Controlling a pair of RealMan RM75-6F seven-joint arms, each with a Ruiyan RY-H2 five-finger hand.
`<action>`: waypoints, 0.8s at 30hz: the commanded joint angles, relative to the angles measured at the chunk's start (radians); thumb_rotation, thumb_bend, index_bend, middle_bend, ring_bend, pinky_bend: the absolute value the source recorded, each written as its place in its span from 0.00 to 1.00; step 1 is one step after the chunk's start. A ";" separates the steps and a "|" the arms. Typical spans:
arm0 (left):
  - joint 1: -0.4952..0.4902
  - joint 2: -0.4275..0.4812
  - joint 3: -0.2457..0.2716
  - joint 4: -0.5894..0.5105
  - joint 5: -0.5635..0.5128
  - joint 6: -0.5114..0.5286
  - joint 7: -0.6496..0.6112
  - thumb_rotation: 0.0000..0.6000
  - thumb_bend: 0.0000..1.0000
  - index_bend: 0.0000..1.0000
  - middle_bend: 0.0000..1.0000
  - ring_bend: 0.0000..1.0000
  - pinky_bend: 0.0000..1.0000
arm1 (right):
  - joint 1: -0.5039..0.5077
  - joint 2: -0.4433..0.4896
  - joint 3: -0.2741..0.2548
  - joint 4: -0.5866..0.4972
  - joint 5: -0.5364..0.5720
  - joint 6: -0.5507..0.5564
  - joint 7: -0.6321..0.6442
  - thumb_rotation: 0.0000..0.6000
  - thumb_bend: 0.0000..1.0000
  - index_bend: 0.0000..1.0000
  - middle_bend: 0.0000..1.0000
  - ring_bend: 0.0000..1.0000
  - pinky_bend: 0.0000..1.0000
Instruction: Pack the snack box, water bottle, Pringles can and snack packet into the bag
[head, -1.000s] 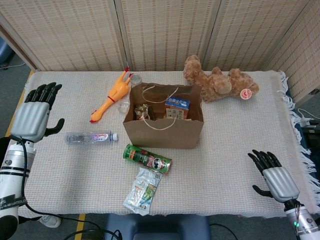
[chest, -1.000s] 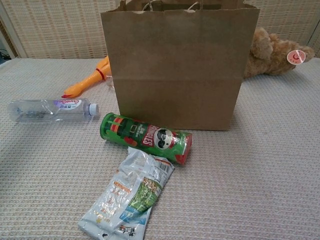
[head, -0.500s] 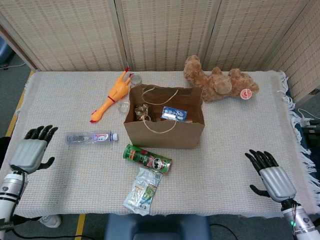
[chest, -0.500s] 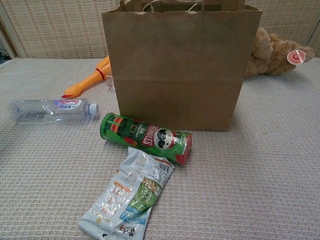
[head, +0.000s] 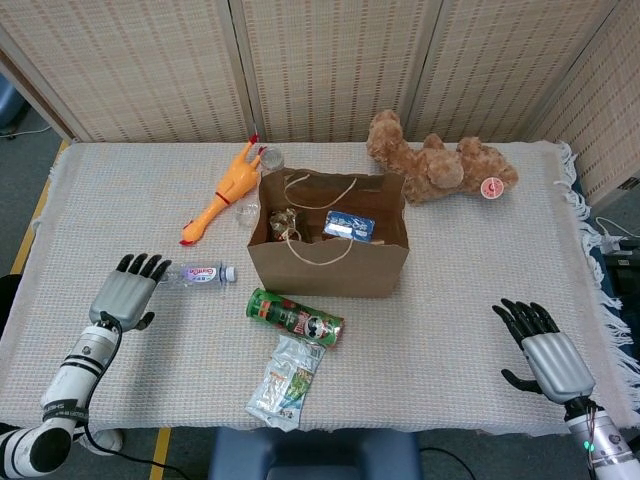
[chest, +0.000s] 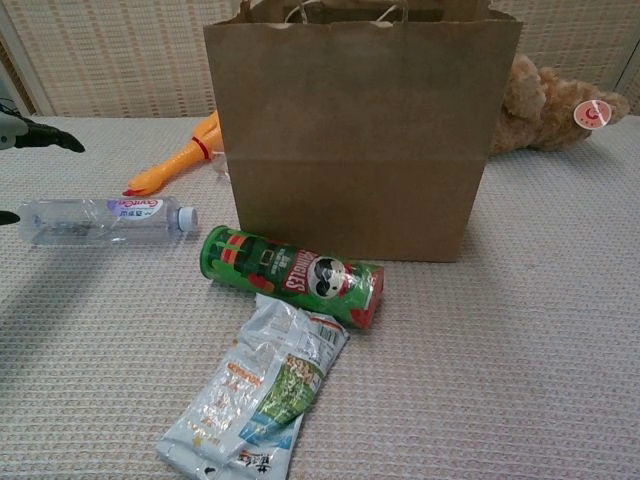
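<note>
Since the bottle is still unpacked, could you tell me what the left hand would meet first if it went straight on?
Probably the water bottle: the left hand is open, fingers pointing toward it, though its height is unclear.

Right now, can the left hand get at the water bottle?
Probably yes. The left hand is open, at the base end of the water bottle, which lies flat on the table; nothing sits between them, and the Pringles can lies off to the side.
</note>
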 joint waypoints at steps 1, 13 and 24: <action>-0.063 -0.038 -0.016 0.053 -0.083 -0.046 0.056 1.00 0.32 0.00 0.00 0.00 0.07 | 0.000 0.000 0.000 -0.001 0.001 -0.001 0.000 1.00 0.13 0.04 0.00 0.00 0.00; -0.201 -0.165 0.026 0.243 -0.324 -0.159 0.152 1.00 0.32 0.00 0.00 0.00 0.07 | 0.005 0.007 0.003 -0.007 0.022 -0.018 0.006 1.00 0.13 0.05 0.00 0.00 0.00; -0.251 -0.288 0.048 0.458 -0.369 -0.247 0.116 1.00 0.32 0.00 0.00 0.00 0.08 | 0.012 0.010 0.003 -0.013 0.029 -0.034 0.005 1.00 0.13 0.05 0.00 0.00 0.00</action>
